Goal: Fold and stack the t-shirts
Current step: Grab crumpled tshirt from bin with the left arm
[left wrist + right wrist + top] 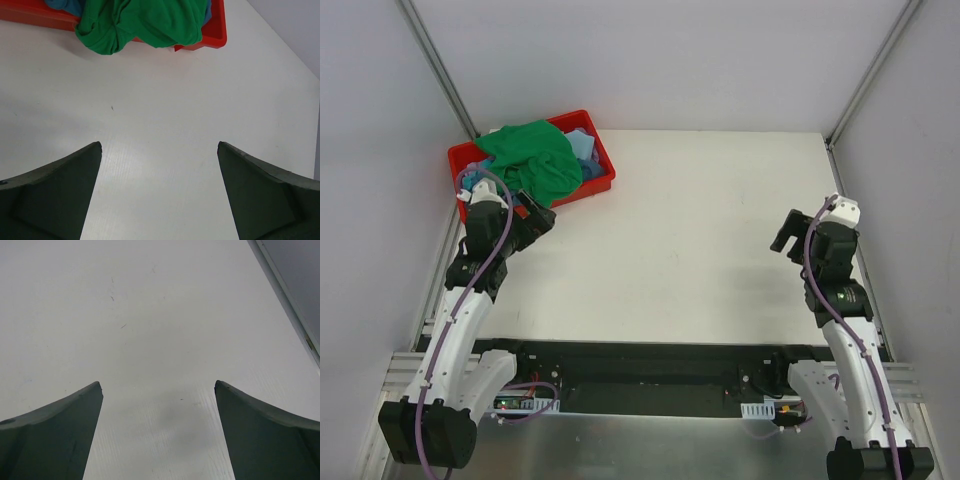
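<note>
Left claw (159,145) stands fully open with nothing between its fingers, hovering over the white table (690,250) just in front of the red bin (605,165). Right claw (157,384) is likewise spread wide and empty, over the table near its right edge, well apart from the bin. Green shirt (532,160) lies crumpled on top in the bin, draping over its near rim; blue shirts (582,148) lie beneath it.

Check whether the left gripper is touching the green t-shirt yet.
Apart. The left wrist view shows the left gripper open, with a wide strip of bare table between its fingertips and the green t-shirt draped over the red bin.
</note>
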`<state>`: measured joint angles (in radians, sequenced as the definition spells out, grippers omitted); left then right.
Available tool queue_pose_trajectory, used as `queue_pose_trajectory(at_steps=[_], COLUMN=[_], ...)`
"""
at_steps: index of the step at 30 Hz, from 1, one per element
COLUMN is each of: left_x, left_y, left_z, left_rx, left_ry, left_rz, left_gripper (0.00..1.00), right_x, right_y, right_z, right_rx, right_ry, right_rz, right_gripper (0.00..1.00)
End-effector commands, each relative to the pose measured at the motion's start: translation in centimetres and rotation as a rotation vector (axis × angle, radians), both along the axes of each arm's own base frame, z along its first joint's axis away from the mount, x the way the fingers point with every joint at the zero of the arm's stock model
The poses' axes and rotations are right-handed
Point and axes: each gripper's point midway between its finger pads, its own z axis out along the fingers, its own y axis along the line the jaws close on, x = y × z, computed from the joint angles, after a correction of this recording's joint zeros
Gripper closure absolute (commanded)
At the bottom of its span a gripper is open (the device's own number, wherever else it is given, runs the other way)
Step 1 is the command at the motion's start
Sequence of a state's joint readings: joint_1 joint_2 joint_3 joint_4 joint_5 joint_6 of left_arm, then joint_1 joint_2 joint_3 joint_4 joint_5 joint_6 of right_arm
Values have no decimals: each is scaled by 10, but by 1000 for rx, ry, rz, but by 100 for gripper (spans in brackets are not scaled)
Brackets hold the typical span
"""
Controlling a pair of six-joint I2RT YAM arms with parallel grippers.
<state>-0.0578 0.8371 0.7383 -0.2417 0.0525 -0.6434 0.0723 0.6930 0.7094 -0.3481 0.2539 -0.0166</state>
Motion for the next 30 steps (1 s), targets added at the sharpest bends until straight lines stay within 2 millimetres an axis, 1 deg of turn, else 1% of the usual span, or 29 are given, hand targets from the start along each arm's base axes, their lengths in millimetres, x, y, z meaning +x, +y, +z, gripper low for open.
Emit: queue_pose_trajectory(at_steps=[1,5,7,9,11,12,13,17,20,21,22,25,26,27,29,30], left_x=[2,9,15,27,42,52,63,105,134,141,143,151,157,161,170,173], left_y=[6,5,7,15,17,17,16,5,3,3,4,7,9,10,11,9], left_z=[15,17,19,19,18,24,24,20,6,-1,-10,-37,-48,-55,-66,-70], left_rx=[-4,-10,-8,17,32,38,47,48,65,74,73,90,108,122,133,134], left_ry=[-22,-12,-5,13,39,38,51,101,147,176,219,301,325,341,371,385], left_rz=[42,42,57,105,113,111,105,43,29,24,33,56,63,67,59,49], left_gripper=[1,1,1,1,1,1,1,1,1,2,7,8,8,10,18,27], right_x=[2,5,6,7,7,8,8,8,7,7,6,6,6,6,7,8], right_y=[1,10,12,13,13,12,12,12,10,9,8,6,6,7,9,10], right_z=[15,23,23,25,25,24,25,23,21,19,18,14,13,12,8,7], right_rx=[20,43,44,41,36,34,32,10,-5,-7,-10,-18,-16,-14,-10,-8], right_ry=[-75,-122,-127,-132,-127,-121,-121,-109,-95,-89,-85,-73,-72,-67,-56,-51], right_rz=[-4,45,56,61,63,62,61,80,74,72,66,56,57,61,71,76], right_gripper=[4,4,4,4,4,4,4,4,4,4,4,4,4,4,4,4])
